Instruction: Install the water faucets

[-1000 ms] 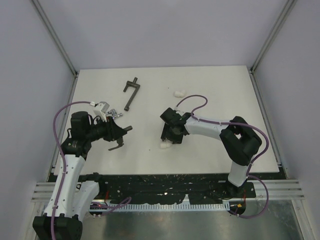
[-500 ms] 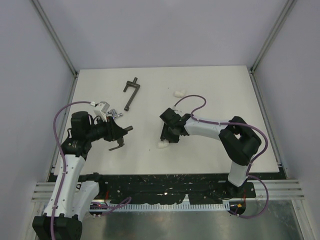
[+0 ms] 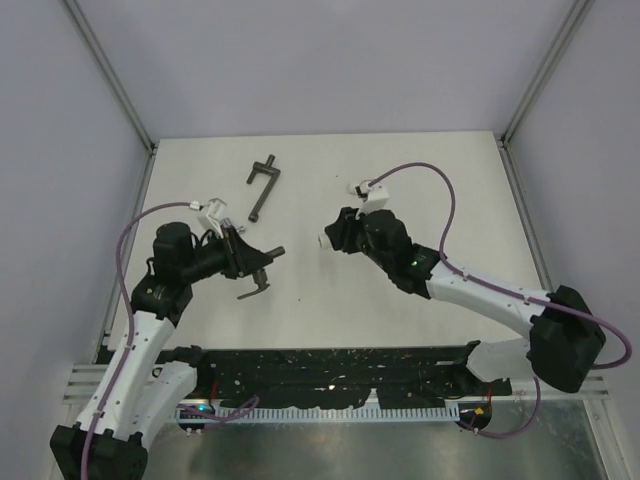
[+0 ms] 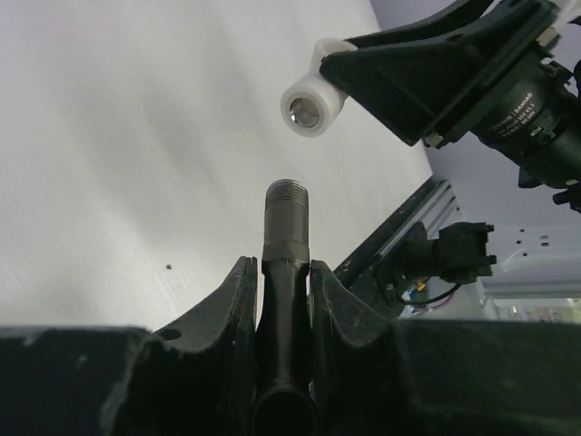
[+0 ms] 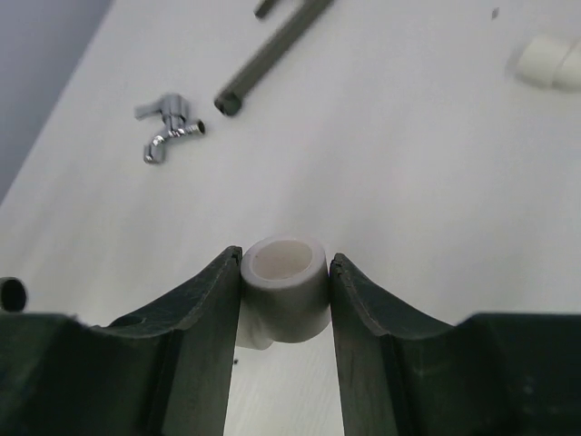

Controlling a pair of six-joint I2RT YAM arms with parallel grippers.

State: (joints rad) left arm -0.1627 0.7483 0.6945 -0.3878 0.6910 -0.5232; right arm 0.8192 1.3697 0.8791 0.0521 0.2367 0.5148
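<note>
Your left gripper (image 4: 283, 272) is clamped on the dull dark faucet (image 4: 285, 218). The faucet's body sits between the jaws and its threaded end sticks out straight ahead of the fingertips. Your right gripper (image 5: 286, 262) is closed around a white elbow fitting (image 5: 283, 300), pinched squarely between both jaws, with one open mouth showing past the tips.

From the left wrist, the fitting's socket hangs ahead of the thread and slightly to its right, apart and not yet touching. To do this well, line the thread's axis up with the socket before closing the gap. Bring them together slowly, then turn the faucet in, because a tilted start would likely cross the thread.

The shiny silver faucet (image 5: 168, 127) lies on the table (image 5: 408, 182) well beyond the right jaws, to their left, next to the end of a long dark bar (image 5: 272, 54).

The right gripper's motor housing carries a small printed label, too small to read. No other writing shows.
</note>
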